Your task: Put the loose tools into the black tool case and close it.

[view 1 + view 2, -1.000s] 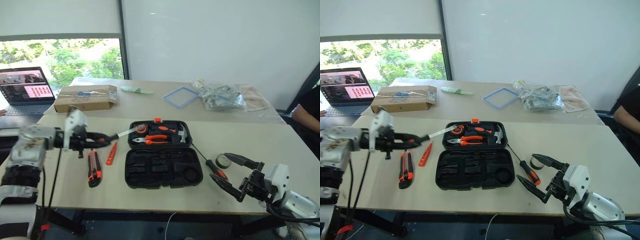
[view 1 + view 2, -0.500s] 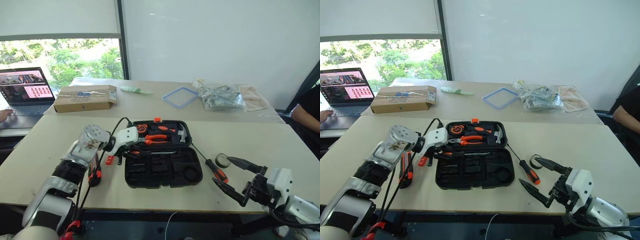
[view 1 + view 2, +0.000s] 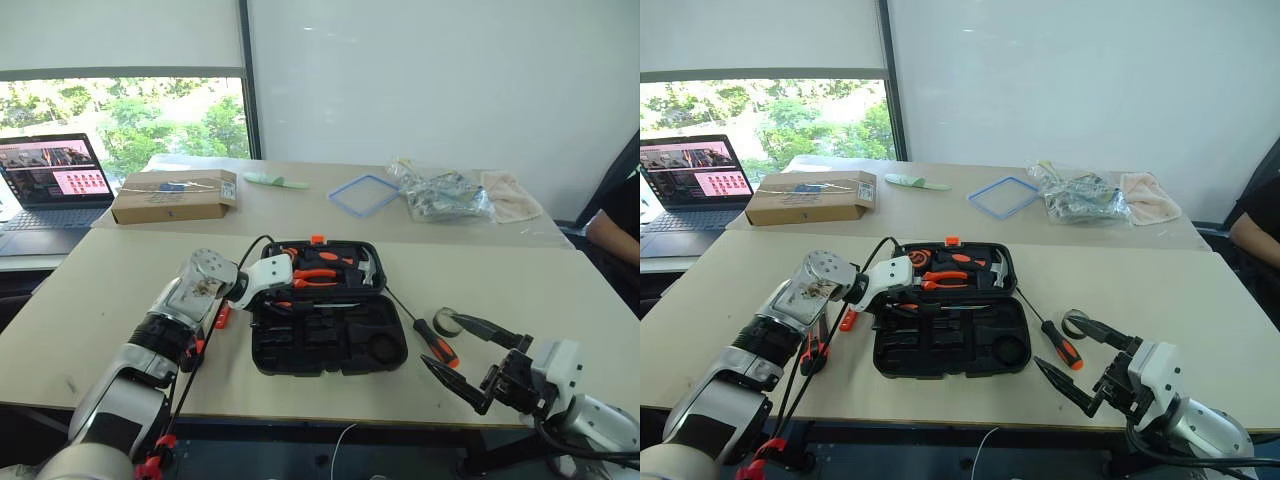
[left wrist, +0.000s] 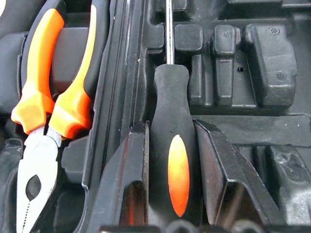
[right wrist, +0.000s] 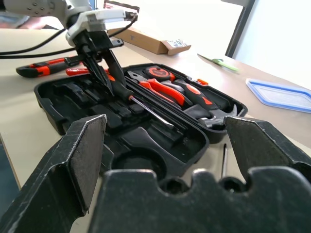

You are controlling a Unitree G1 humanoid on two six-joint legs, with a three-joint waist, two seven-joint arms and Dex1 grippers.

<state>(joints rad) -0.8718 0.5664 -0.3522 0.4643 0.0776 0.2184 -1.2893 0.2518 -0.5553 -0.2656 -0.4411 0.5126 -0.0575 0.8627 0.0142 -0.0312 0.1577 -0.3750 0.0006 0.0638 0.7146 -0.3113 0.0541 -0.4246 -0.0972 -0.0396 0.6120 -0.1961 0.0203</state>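
Note:
The black tool case (image 3: 300, 364) lies open in the middle of the near table. My left gripper (image 4: 171, 127) is shut on the black-and-orange handle of a screwdriver (image 4: 171, 145), held low over the back left of the case's slotted tray, with the steel shaft (image 5: 151, 110) running along the tray. A second screwdriver (image 3: 432, 340) and a small grey tape roll (image 3: 446, 322) lie right of the case. There my right gripper (image 3: 438, 338) stands open, with nothing in it. Left of the case lie a slim orange tester pen (image 3: 847, 320) and a utility knife (image 3: 812, 352), partly hidden by my left arm.
The case's lid half holds orange-handled pliers (image 3: 310, 278) and a hammer (image 3: 365, 265). On the far table are a cardboard box (image 3: 172, 197), a laptop (image 3: 45, 180), a blue container lid (image 3: 362, 193) and a plastic bag (image 3: 445, 195). A person's arm (image 3: 615, 225) shows at the right edge.
My left arm swung in from the table's left with the screwdriver and lowered it onto the case's tray. The right gripper stayed open in place.

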